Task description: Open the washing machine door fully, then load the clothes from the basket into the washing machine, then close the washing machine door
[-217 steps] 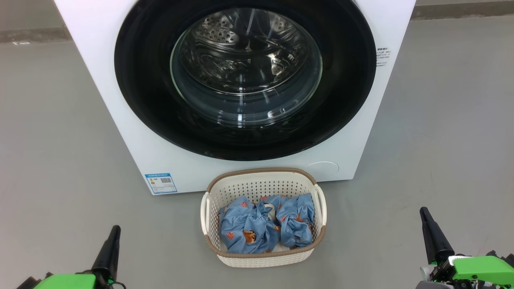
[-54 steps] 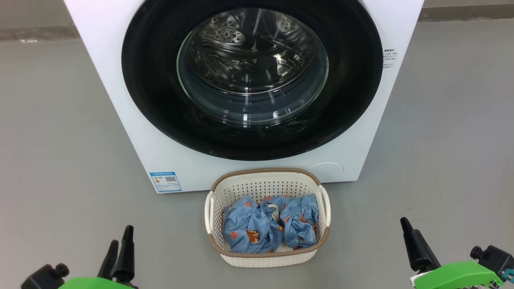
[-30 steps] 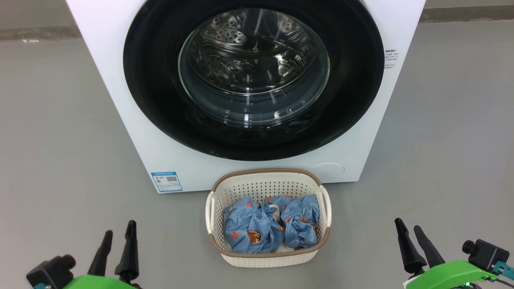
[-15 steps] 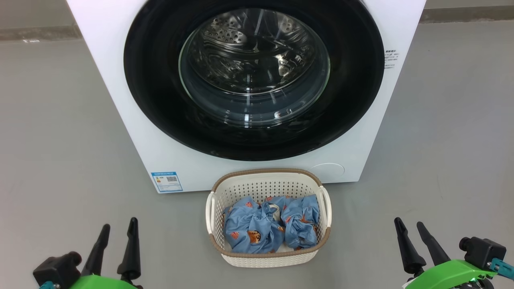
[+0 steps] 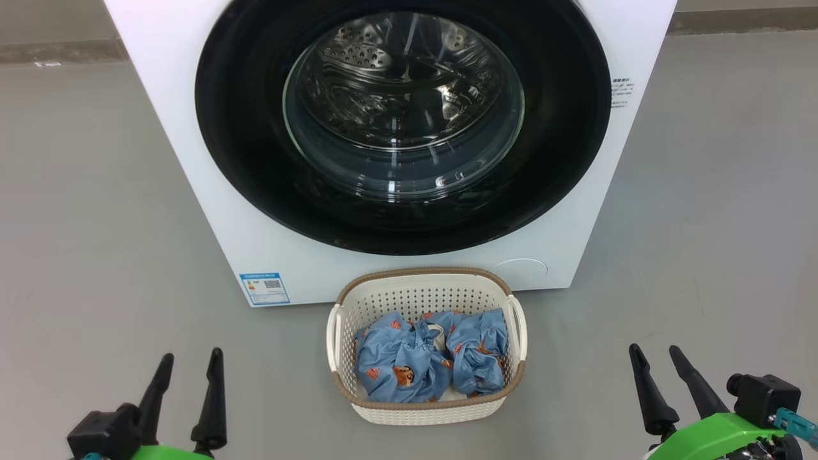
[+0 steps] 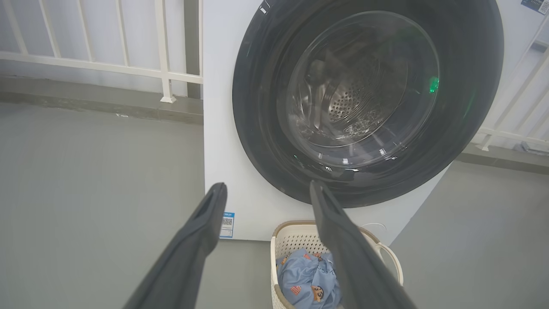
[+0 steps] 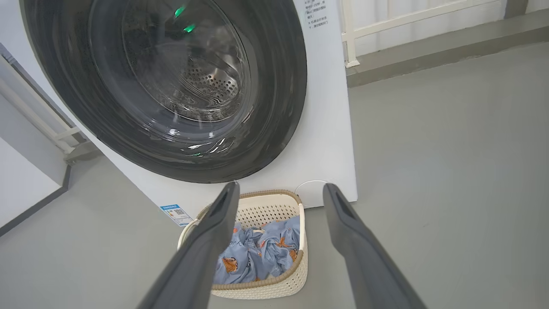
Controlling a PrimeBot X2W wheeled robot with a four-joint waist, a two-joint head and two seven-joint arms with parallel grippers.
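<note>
Washing machine door (image 5: 402,115), shut, lies at 1 o'clock from the left tool (image 5: 192,355), 11 o'clock from the right tool (image 5: 653,349); both spread apart, empty, about equally near.

We see our left gripper (image 5: 192,353) and right gripper (image 5: 652,347) each ending in two long, matte dark fingers (image 6: 195,249) that taper to blunt tips. Each rises from a bright green plastic housing (image 5: 716,433) with a boxy black wrist camera (image 5: 763,391) beside it. A small teal connector (image 5: 791,421) juts from the right one.
</note>
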